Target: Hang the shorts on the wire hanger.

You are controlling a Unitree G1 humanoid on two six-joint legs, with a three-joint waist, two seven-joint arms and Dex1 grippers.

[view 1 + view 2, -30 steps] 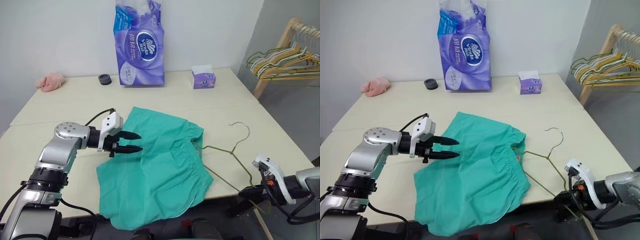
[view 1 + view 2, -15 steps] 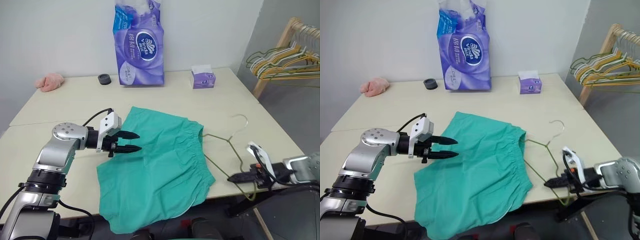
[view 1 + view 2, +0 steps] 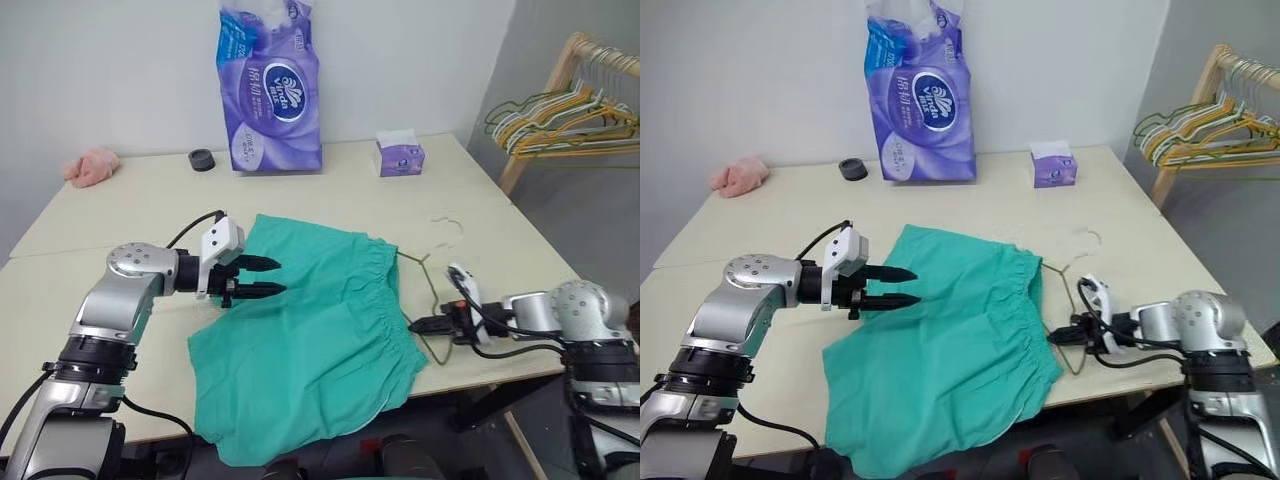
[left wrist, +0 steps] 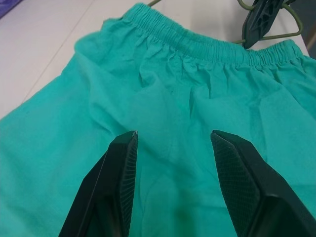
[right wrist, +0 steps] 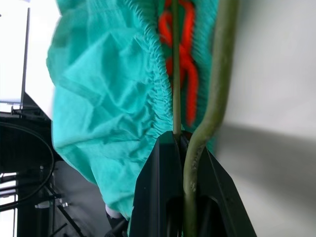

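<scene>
On the pale desk (image 3: 330, 190) the shorts (image 3: 310, 340) lie spread flat, their gathered waistband toward the robot's right and one leg hanging a little over the near edge. Above their left part the left tool (image 3: 262, 277) hovers with its black fingers spread apart, holding nothing; the left wrist view shows teal cloth between and beyond the two fingers (image 4: 118, 173). Just beside the waistband, the right tool (image 3: 422, 325) has its fingers pressed together, pinching the thin wire of the wire hanger (image 3: 432, 300), held with its hook toward the far side. In the right wrist view the green wire runs straight out of the closed fingertips, right alongside the waistband.
</scene>
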